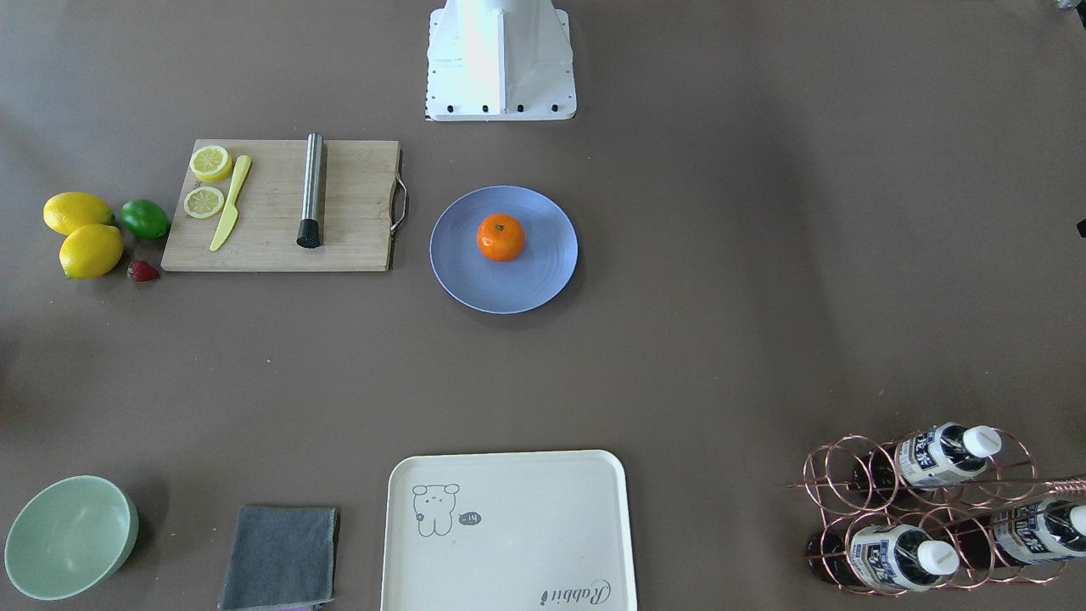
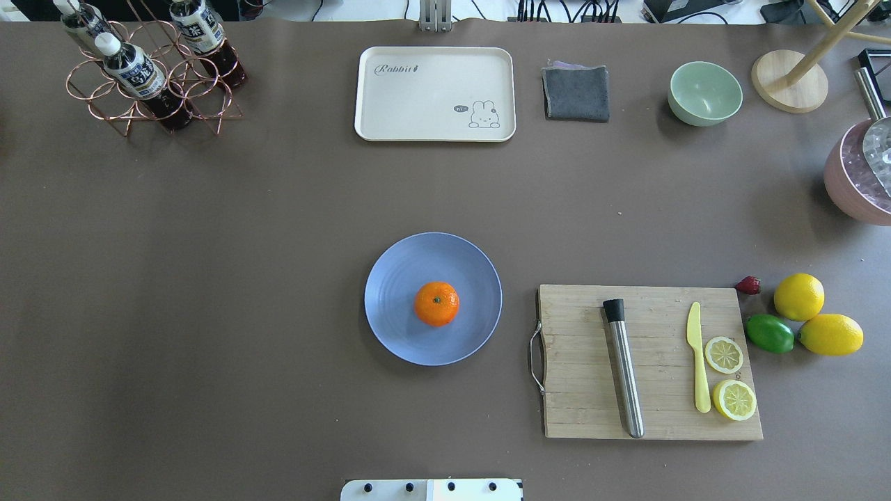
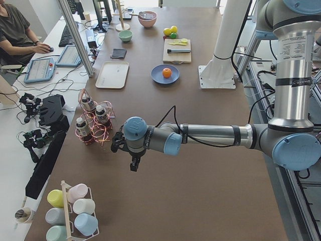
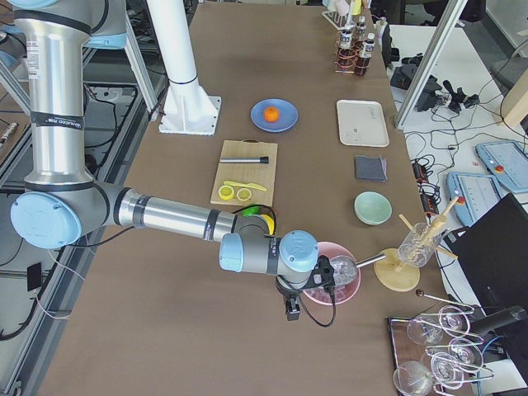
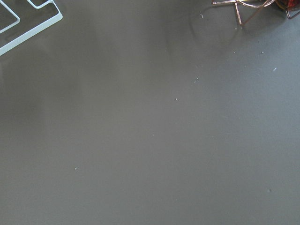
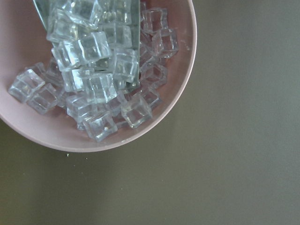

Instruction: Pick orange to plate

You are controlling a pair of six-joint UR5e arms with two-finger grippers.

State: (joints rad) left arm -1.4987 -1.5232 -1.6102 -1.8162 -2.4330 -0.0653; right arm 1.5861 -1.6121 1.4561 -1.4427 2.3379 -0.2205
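Overhead exterior: see the small round bright-orange mandarin [image 2: 436,303] resting mid round blue plastic plate [image 2: 397,278]. Looks done. Jaws spread wide for left gripper [image 3: 133,164], far left, and right gripper [image 4: 291,311], far right. Next, probably just keep clear.

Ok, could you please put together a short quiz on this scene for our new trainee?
1. True or false: the orange rests on the plate.
2. What lies on the cutting board next to the yellow knife? A) lemon slices B) a strawberry C) a lime
3. Fill in: the pink bowl in the right wrist view holds ____.

Key: 1 true; 2 A; 3 ice cubes.
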